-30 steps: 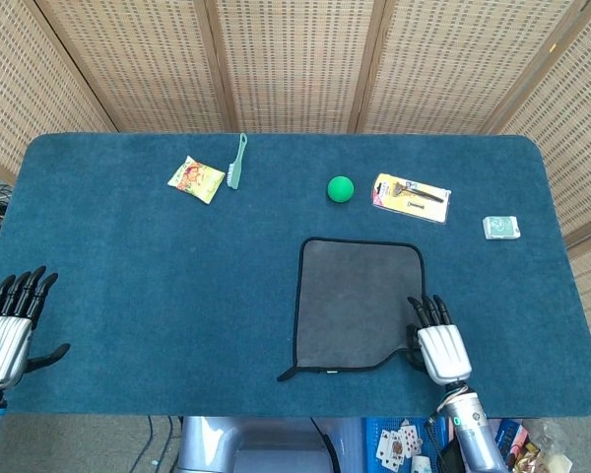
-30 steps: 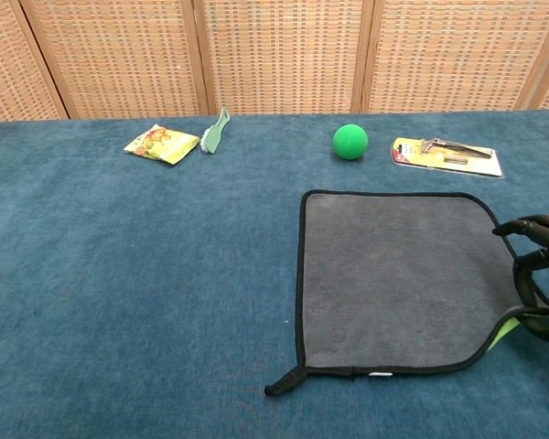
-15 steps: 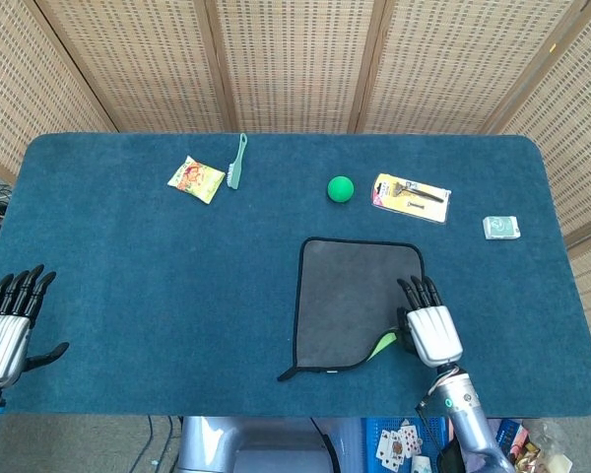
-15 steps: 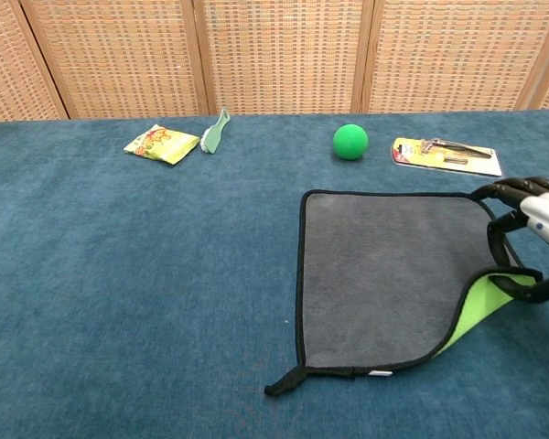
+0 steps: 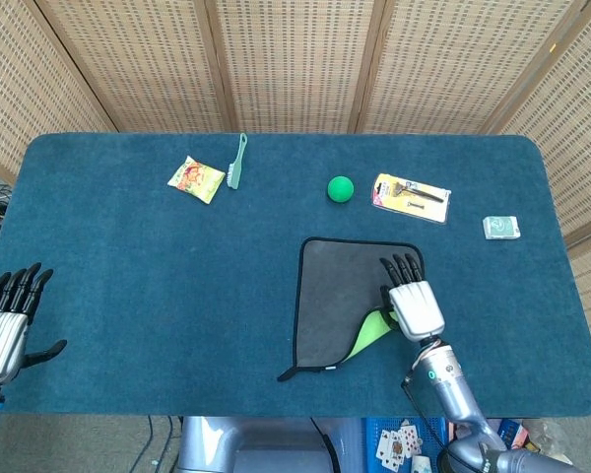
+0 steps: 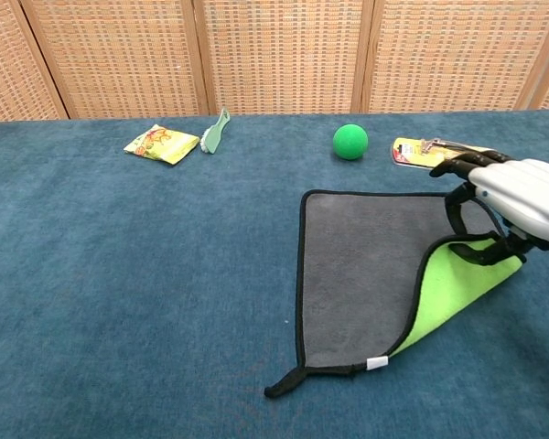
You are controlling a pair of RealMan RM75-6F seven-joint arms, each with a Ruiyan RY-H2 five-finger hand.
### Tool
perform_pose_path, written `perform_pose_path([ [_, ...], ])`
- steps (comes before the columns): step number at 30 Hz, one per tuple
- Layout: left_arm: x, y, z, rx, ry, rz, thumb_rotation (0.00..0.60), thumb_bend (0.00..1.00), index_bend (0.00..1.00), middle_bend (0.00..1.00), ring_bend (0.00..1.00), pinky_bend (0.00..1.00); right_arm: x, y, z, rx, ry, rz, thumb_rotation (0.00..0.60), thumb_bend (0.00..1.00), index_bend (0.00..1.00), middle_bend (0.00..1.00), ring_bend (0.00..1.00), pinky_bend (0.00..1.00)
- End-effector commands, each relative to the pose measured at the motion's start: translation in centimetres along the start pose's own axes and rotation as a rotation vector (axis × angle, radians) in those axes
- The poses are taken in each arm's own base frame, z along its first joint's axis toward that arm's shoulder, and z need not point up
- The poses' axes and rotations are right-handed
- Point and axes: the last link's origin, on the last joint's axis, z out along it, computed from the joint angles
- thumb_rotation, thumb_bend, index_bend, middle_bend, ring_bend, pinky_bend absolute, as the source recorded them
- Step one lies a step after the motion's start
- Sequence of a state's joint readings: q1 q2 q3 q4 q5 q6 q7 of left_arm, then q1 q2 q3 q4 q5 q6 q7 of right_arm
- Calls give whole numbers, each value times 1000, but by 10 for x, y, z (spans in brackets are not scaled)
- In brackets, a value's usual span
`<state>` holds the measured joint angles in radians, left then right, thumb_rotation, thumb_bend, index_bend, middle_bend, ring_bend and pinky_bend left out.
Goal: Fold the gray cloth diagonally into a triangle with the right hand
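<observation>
The gray cloth [image 5: 337, 301] [image 6: 361, 274] with black trim lies flat on the blue table, right of centre. My right hand [image 5: 411, 301] [image 6: 508, 201] pinches its near right corner and holds it lifted above the cloth. The raised flap shows a lime-green underside [image 5: 369, 333] [image 6: 453, 288]. My left hand [image 5: 8, 325] hovers at the table's near left edge, fingers apart, holding nothing; the chest view does not show it.
A green ball [image 5: 341, 188] [image 6: 350, 142] and a packaged tool [image 5: 411, 196] [image 6: 446, 154] lie behind the cloth. A snack packet [image 5: 196, 178] [image 6: 161, 144] and a green brush [image 5: 236, 162] [image 6: 214, 132] sit far left. A small white box [image 5: 501, 228] is far right.
My right hand has lifted the cloth's near right corner and carried it up and toward the far left, exposing more green underside. The left hand has stayed put.
</observation>
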<state>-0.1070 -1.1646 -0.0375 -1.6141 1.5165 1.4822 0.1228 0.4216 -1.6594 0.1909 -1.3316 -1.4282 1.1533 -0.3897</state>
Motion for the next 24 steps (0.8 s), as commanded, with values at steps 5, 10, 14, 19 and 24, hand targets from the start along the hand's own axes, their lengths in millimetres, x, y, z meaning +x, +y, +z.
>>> perform_pose_path([
  [5, -2, -3, 3, 13, -10, -3, 600, 110, 0, 0, 0, 0, -1, -10, 29, 9, -10, -17, 600, 447, 630, 120, 0, 0],
  [10, -4, -5, 6, 24, -20, -4, 600, 109, 0, 0, 0, 0, 2, -19, 51, 14, -5, -18, 600, 447, 630, 123, 0, 0],
  [14, -4, -6, 8, 27, -19, -5, 600, 109, 0, 0, 0, 0, 2, -26, 67, 16, -6, -18, 600, 446, 630, 123, 0, 0],
  [19, -4, -7, 8, 31, -19, -7, 600, 109, 0, 0, 0, 0, 0, -31, 78, 19, -13, -23, 600, 446, 630, 124, 0, 0],
  [24, -4, -9, 10, 38, -24, -10, 600, 109, 0, 0, 0, 0, 0, -37, 90, 21, -14, -28, 600, 446, 630, 125, 0, 0],
])
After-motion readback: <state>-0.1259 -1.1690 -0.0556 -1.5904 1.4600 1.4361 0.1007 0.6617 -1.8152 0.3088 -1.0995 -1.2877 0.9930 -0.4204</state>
